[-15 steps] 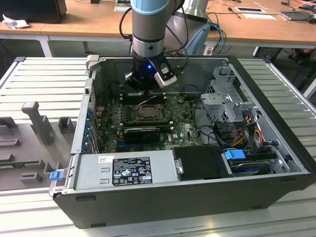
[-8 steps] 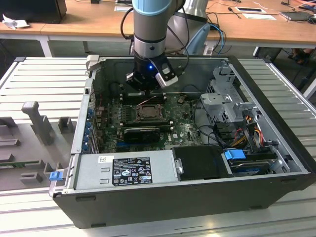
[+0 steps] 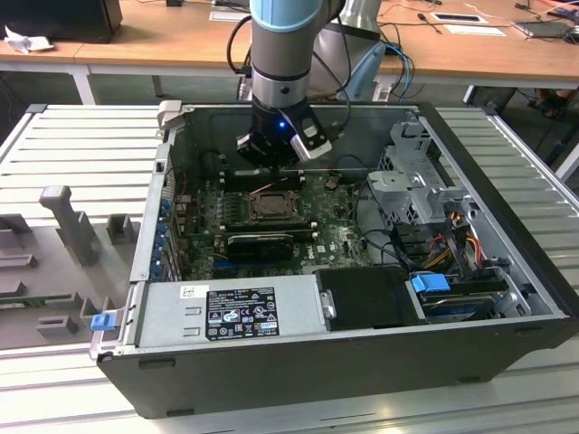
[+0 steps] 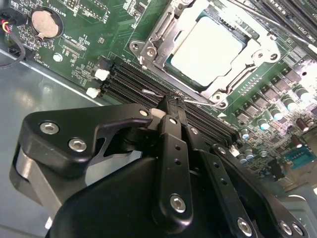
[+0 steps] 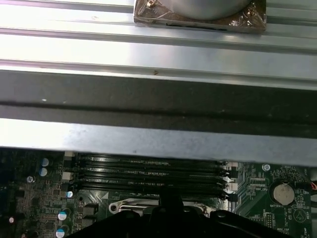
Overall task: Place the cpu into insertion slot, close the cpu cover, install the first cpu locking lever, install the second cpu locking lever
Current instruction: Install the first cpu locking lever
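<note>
- Exterior view: even room light, case interior [image 3: 271, 208] dim and shadowed.
- Second wrist view: hard glare on the cpu [image 4: 205, 49] top, washed near white; gripper [image 4: 171, 106] body close-up, dark, soft focus.
- First wrist view: ribbed metal surface [image 5: 158, 49] blown out; motherboard [image 5: 44, 198] dim.

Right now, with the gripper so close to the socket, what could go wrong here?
1. The gripper hovers just over the memory slots; a small drift down could scrape them.
2. The cpu already sits in the insertion slot, and a thin locking lever lies beside it. A sideways push there might bend the lever or shift the chip.
3. Loose cables inside the case could catch the arm.
</note>
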You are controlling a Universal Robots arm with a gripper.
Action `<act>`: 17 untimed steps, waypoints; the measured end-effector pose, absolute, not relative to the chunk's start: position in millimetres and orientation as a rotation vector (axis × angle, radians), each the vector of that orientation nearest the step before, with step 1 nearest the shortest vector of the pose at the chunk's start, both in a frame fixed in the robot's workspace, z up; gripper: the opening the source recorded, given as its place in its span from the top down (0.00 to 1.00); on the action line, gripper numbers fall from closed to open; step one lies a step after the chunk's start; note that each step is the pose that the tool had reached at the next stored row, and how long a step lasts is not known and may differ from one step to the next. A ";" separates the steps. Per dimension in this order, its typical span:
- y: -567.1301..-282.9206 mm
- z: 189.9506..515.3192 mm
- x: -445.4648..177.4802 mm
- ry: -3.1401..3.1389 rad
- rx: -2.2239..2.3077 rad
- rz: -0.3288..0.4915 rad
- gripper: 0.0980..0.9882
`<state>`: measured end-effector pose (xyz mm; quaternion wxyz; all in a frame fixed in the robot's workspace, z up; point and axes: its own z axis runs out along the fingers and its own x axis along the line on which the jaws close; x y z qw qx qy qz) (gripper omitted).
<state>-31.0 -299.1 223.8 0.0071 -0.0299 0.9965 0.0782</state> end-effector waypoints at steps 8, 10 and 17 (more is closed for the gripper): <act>-298.5 221.5 -26.1 3.117 -0.124 0.245 0.99; -298.5 220.7 -26.0 3.117 -0.124 0.245 0.99; -298.0 217.1 -25.9 3.118 -0.124 0.227 0.99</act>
